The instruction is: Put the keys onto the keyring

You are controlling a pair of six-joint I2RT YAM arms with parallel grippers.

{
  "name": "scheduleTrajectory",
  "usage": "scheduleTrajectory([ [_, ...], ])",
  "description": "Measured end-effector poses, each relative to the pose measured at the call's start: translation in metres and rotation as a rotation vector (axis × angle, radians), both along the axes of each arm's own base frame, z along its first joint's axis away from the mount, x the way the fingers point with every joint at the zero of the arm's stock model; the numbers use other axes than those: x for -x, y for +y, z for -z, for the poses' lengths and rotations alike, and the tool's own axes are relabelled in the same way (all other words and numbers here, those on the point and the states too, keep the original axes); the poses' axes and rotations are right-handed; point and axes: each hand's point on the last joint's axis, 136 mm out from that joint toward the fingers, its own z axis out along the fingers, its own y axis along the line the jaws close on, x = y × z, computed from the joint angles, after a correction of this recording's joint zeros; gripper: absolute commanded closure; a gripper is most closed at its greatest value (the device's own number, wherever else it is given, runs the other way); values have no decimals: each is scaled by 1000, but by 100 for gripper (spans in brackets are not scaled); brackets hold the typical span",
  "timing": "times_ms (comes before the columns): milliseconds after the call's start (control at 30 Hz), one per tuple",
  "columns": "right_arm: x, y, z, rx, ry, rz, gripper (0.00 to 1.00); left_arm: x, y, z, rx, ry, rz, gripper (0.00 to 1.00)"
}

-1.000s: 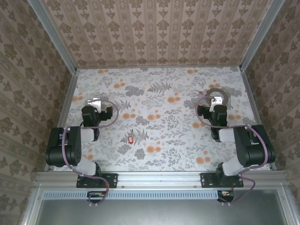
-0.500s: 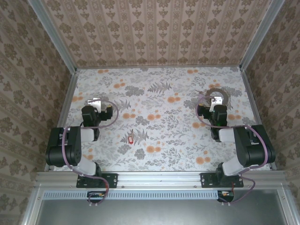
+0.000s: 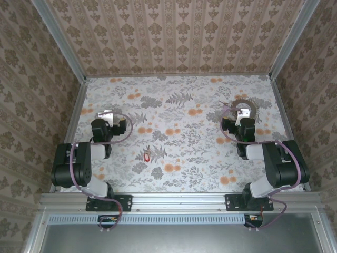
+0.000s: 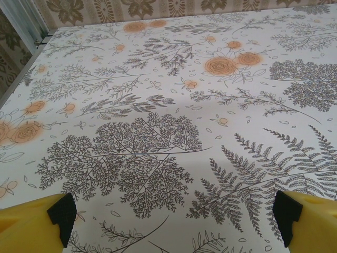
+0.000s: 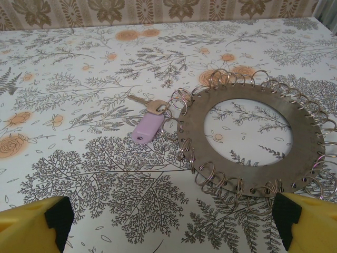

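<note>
a: why is nothing held?
b: i have the left gripper (image 4: 174, 219) and right gripper (image 5: 171, 219) wide open, empty. the right faces the keyring (image 5: 192, 124), probably to steady it. the red key (image 3: 146, 156) lies mid-table, well apart.

Both arms sat folded low above their bases. The left tool (image 3: 107, 114) and the right tool (image 3: 244, 113) pointed forward, their yellow fingers (image 4: 26, 224) spread wide and holding nothing.

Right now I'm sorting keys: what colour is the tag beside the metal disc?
The key tag is pale lilac; clearest in the right wrist view.
</note>
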Motion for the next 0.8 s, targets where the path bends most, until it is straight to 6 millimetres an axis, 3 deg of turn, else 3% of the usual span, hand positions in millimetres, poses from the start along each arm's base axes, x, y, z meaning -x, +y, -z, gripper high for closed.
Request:
scheduleTrajectory([
  [100,4,-2,-5,3,5,12,0,8,-3,-12,1,24,11,0],
  [167,9,-5,-25,6,-7,30,0,10,-3,-52,13,-26,7,0],
  [300,3,-12,-114,-21,-128,79,0,12,-5,-170,56,-194,9,0],
  [367,2,-16,-160,-54,-203,112,0,16,-5,-218,91,-244,-2,0],
  [400,2,-19,-177,-75,-227,134,0,19,-3,-236,122,-251,-23,0],
  [467,1,-26,-194,-124,-234,174,0,19,3,-250,173,-230,-70,0],
  [533,-4,-35,-192,-168,-189,212,0,15,9,-240,204,-167,-97,0],
  [633,-24,-49,-161,-217,-48,257,0,4,12,-191,247,1,-123,0],
  [733,-49,-56,-104,-256,162,272,0,1,1,-134,298,188,-104,0],
  [800,-62,-59,-64,-278,297,270,0,2,-9,-109,327,280,-79,0],
])
